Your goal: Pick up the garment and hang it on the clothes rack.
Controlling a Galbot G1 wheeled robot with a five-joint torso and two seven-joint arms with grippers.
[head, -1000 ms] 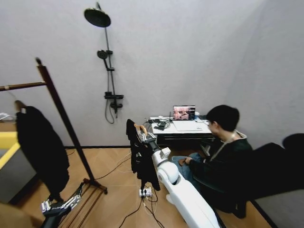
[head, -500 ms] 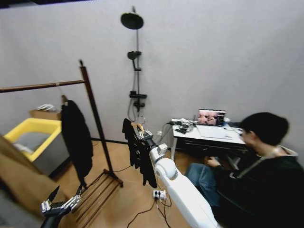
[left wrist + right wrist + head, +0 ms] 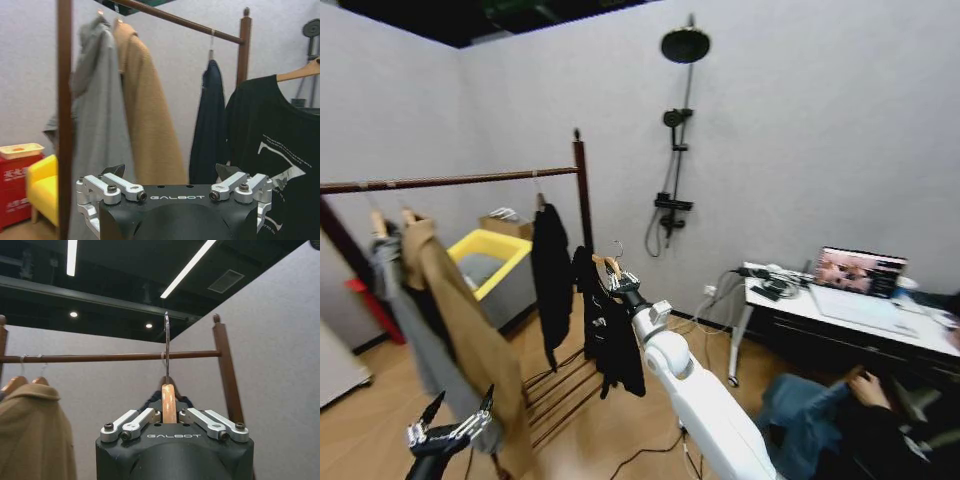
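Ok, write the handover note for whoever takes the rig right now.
Right gripper: shut on the wooden hanger, holding the garment up in front of the clothes rack.
Left gripper: open, low at the robot's left, holding nothing.
Rail already carries a tan coat, a grey jacket and a dark top.
Done: pickup.
Left: hook over the rail, release.

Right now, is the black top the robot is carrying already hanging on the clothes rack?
No, the right gripper holds the black top by its wooden hanger out in front of the clothes rack, its hook off the rail.
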